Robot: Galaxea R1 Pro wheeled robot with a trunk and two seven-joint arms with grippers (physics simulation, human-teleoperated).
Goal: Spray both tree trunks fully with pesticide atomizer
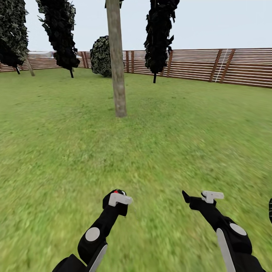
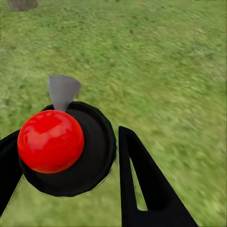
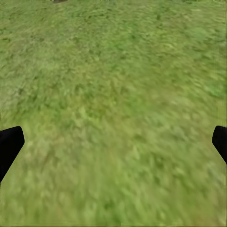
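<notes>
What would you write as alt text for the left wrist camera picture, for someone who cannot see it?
Seen from the wrist, the robot's left hand grips a round black object topped with a glossy red ball, likely the pesticide atomizer seen from above, a grey nozzle pointing forward. Blurred green grass lies beyond, a tree trunk's base in the far corner.

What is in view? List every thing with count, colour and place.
tree trunk: one, grey-brown, on the lawn straight ahead
dark-leaved bushes: four, blackish green, near the fence
fence: one, brown slats, across the back
lawn: one, green, all around
pesticide atomizer: one, dark with red top, between the left jaws
left arm: one, black, low left in head view, jaws shut on the atomizer
right arm: one, black, low right, jaws open, empty
</notes>
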